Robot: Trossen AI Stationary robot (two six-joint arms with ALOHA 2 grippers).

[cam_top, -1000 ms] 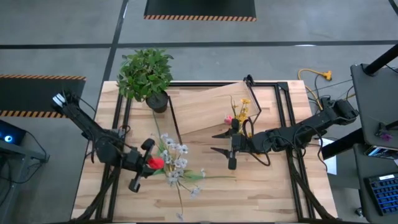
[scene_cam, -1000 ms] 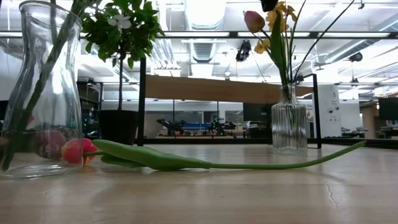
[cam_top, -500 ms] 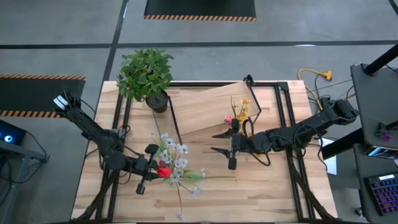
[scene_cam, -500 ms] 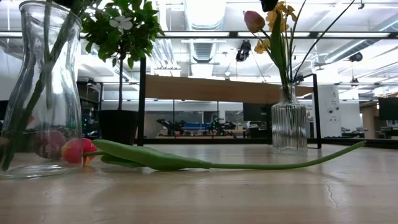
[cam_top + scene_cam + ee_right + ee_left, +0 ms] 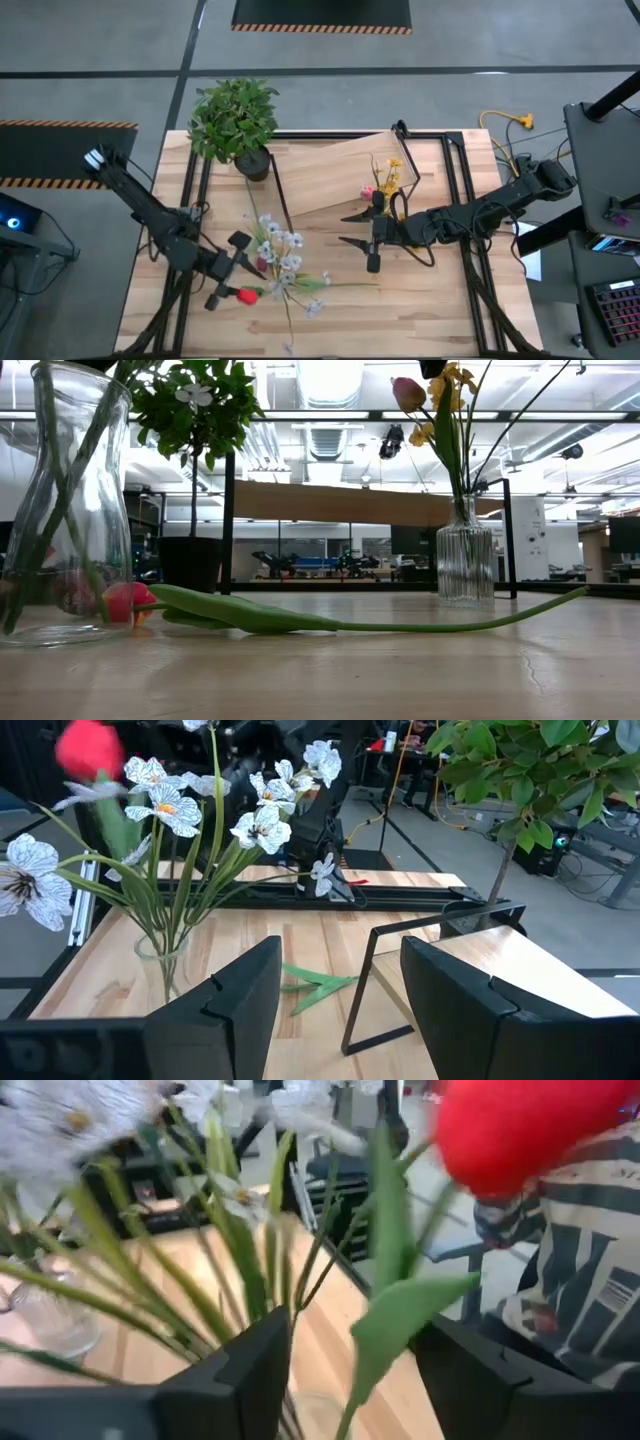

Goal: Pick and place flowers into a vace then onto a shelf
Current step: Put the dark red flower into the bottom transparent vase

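Observation:
A clear glass vase [image 5: 70,510] on the table holds white-lilac sprays [image 5: 282,256] and the stalk of a red tulip [image 5: 247,294], whose bloom leans out toward the table's near edge. My left gripper [image 5: 228,270] is open at the vase's left. The tulip's green stalk and leaf [image 5: 395,1315] stand between its fingers, clear of both. My right gripper [image 5: 345,228] hangs open at the table's middle, to the right of the vase. A ribbed vase [image 5: 465,560] with yellow blooms and a pink bud [image 5: 385,182] stands on the table in front of the wooden shelf [image 5: 325,175].
Another tulip [image 5: 128,602] lies flat on the table by the glass vase, its long stalk [image 5: 420,622] stretched along the wood. A bushy green plant in a dark pot [image 5: 235,120] stands at the far left. Black frame rails [image 5: 462,200] run along both table sides.
My left gripper has sunk a little, tipped its nose down and opened, letting go of the red tulip. The tulip's stalk has dropped into the glass vase, and its bloom has swung out toward the table's near edge.

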